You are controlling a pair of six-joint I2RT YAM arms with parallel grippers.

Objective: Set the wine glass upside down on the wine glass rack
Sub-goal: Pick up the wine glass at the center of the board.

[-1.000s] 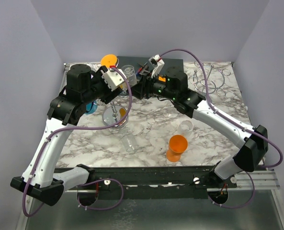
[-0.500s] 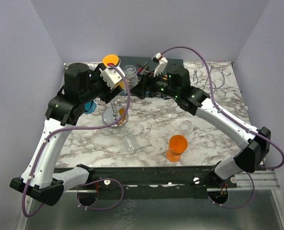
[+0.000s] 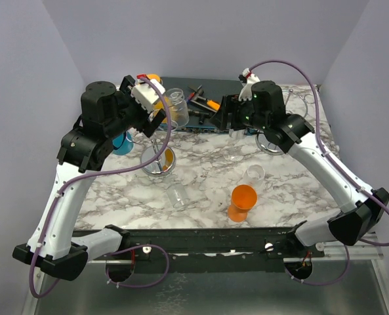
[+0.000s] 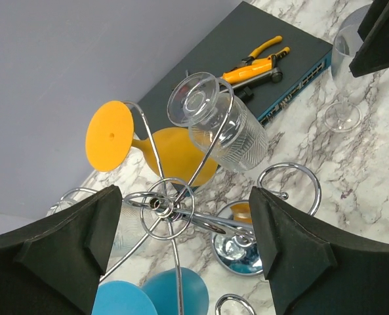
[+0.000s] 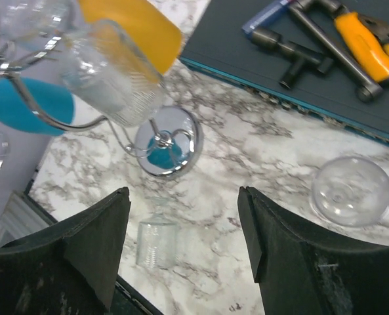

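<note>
Wine glass [image 4: 224, 134]: clear with a ribbed bowl. It hangs upside down in one wire loop of the wine glass rack [image 4: 161, 207], foot on top and bowl below, just beside an orange glass [image 4: 174, 154] on the same rack.
Left gripper [image 4: 184, 193]: wide apart and empty, poised above the rack's hub and clear of the glass.
Right gripper [image 5: 181, 197]: also spread and empty, off to the rack's side over the marbled worktop [image 5: 246, 170].
Task stage: by the look of it, the hanging is done; only a check of the seating seems left.
Weight and stiffness: probably light, fully rigid, and brittle, with no give under squeeze.
Surface: slick glass. The ribbing on the bowl should offer a little more purchase than the smooth foot.
Where to hold: if it needs reseating, grip across the ribbed bowl wall at mid-height with a gentle close. Leave the thin rim and the stem in the wire alone.
Risk: a knock against the chrome wire could chip it or swing it into the orange neighbour.
</note>
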